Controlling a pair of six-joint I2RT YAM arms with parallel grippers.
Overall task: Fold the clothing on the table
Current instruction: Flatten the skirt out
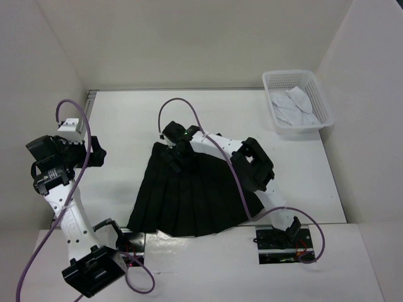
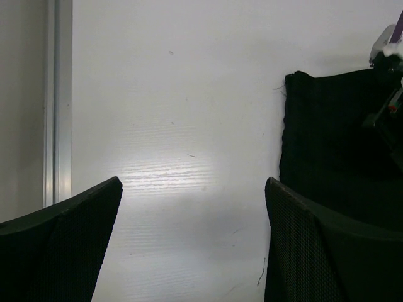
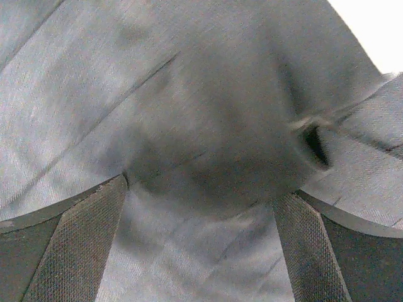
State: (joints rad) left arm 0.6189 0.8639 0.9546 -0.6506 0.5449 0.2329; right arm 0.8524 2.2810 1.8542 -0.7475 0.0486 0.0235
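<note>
Black pleated skirt [image 1: 189, 201] lies mid-frame on the white table [image 1: 126, 119], waistband toward the top. Right gripper [image 1: 175, 158] hovers over that waistband, jaws wide, empty; left gripper [image 1: 96, 154], also spread and empty, is far left.

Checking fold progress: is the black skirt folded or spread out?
Spread out. The skirt lies fanned flat on the table, waist far, hem near, with no edge doubled over in the top view.

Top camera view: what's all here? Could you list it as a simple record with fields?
clothing: black pleated skirt, spread flat, unfolded
table: glossy white, under the skirt
left end effector: open, over bare table left of skirt
right end effector: open, close over skirt's narrow far end
basket: white mesh, far right corner, pale item inside
</note>
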